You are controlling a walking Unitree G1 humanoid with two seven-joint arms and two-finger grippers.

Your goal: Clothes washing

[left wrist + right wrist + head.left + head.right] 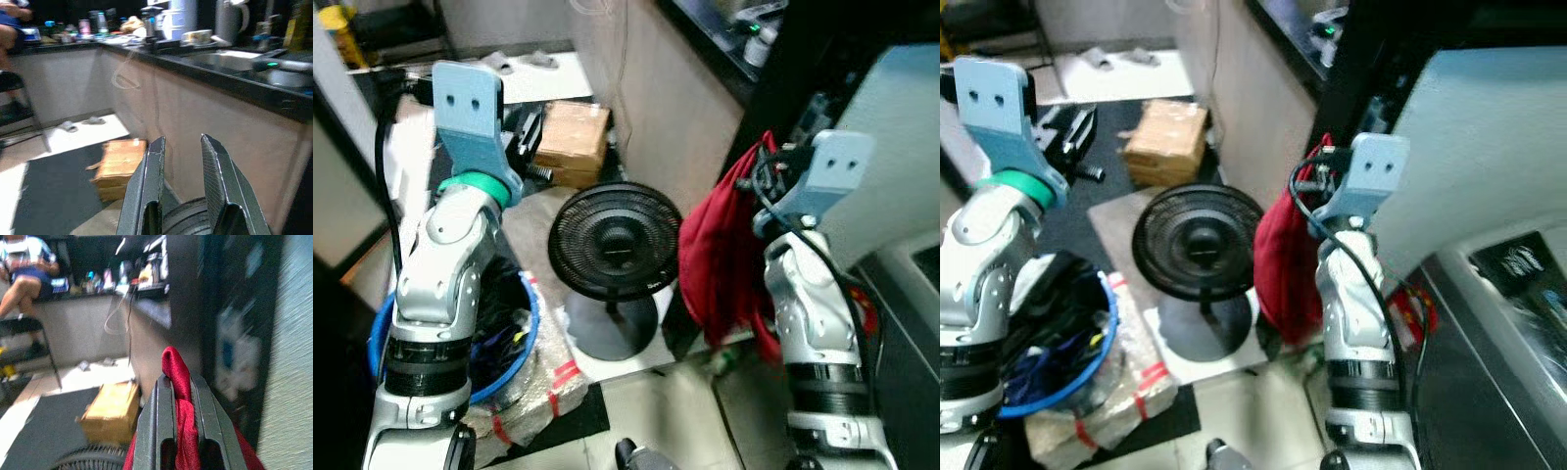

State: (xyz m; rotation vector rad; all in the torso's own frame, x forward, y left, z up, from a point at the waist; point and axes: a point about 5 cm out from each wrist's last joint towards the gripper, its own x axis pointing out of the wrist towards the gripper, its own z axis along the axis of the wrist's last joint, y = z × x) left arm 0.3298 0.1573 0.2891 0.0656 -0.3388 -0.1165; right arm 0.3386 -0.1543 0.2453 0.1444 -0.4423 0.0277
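Head views first: crimson cloth garment (715,264) hangs bunched from the right gripper (178,396), lifted beside a dark tall panel and a pale slab, with what looks like the grey washer top (1498,323) just below on that side. It seems held high so its trailing folds stay off the floor and the round black floor fan (615,243) standing near it. The left gripper (180,166) is raised empty over the blue-rimmed basket of mixed laundry (509,338), likely kept out of the way. A brown cardboard box (573,142) sits further back on the dark mat.

Left wrist view: its two black fingers stand a little apart with nothing between them, pointing past the fan's rim toward the box and the beige counter front (195,112).

Right wrist view: the fingers are pinched together on a twisted fold of the red garment, which bulges above them. A person (24,279) sits on a chair in the background.
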